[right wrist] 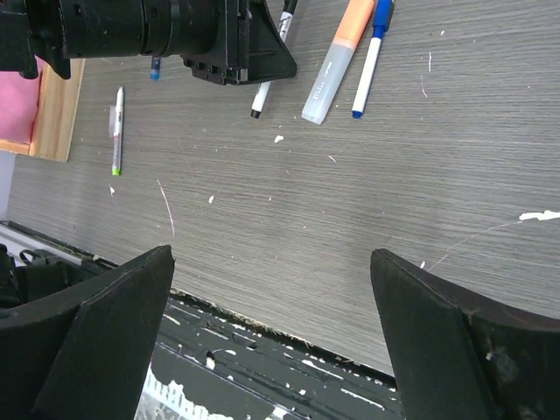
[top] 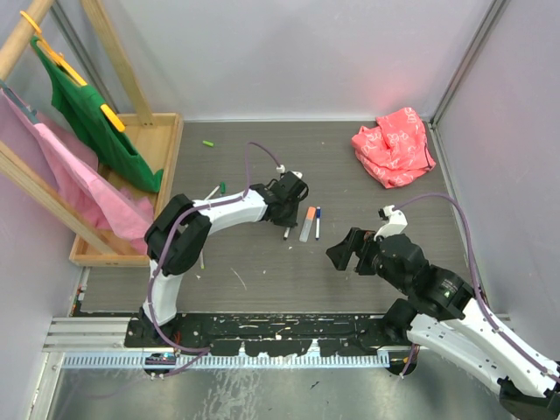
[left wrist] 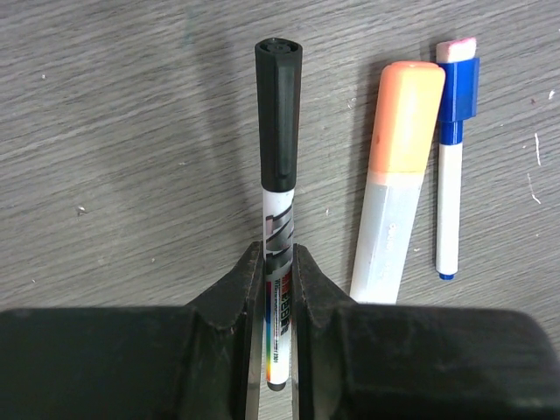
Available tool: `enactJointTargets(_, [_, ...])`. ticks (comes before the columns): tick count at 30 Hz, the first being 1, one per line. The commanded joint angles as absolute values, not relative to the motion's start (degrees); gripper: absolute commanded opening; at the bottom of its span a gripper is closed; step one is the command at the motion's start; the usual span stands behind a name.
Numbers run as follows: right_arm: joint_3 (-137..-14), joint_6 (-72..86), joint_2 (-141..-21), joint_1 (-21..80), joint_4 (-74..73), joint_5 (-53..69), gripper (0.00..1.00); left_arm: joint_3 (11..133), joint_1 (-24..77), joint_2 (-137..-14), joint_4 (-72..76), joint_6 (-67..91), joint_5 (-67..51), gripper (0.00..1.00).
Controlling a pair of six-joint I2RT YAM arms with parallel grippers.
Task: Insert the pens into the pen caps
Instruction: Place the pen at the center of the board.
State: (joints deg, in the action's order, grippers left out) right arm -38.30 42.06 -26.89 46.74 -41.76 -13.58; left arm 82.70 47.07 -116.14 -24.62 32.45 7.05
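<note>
My left gripper (left wrist: pixel 278 252) is shut on a white pen (left wrist: pixel 278 219) whose black cap (left wrist: pixel 277 114) points away from the jaws, low over the table. In the top view this gripper (top: pixel 286 210) is at mid-table, with the pen's black end (top: pixel 286 234) sticking out. Just right of it lie an orange-capped highlighter (left wrist: pixel 398 175) and a slim pen with a blue cap (left wrist: pixel 451 157). A green-tipped pen (right wrist: pixel 115 131) lies further left. A loose green cap (top: pixel 208 143) sits toward the back. My right gripper (right wrist: pixel 271 258) hangs open and empty near the front edge, right of the pens (top: pixel 346 252).
A wooden rack (top: pixel 122 70) with green and pink cloth stands at the back left over a wooden tray (top: pixel 166 149). A crumpled red bag (top: pixel 394 144) lies at the back right. The black rail (right wrist: pixel 289 350) runs along the table's near edge.
</note>
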Motion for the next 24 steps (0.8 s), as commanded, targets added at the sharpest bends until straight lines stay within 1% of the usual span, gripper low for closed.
enactJointTargets(1, [-38.26,43.05,-27.42,46.63,-40.21,-13.09,0.99,84.20,46.60,-116.27,-24.36,33.29,6.80,0.14])
enactJointTargets(12, [-38.03,43.22,-27.50,46.59,-40.08,-13.09,0.99,82.44,46.09,-117.50,-22.77,33.93,5.09,0.26])
enactJointTargets(15, [-38.01,43.32,-27.59,46.58,-40.08,-13.10,0.99,82.38,46.01,-117.30,-22.76,33.93,5.12,0.27])
enactJointTargets(19, [-37.86,43.42,-27.51,46.59,-39.87,-13.10,0.99,82.09,45.89,-115.45,-22.67,33.31,5.33,0.29])
enactJointTargets(21, [-37.82,43.36,-27.64,46.58,-39.60,-13.06,0.99,82.13,45.87,-114.03,-22.68,32.95,5.41,0.33])
enactJointTargets(24, [-37.73,43.28,-28.01,46.58,-39.21,-13.03,0.99,82.74,45.42,-111.12,-23.31,32.32,5.25,0.35])
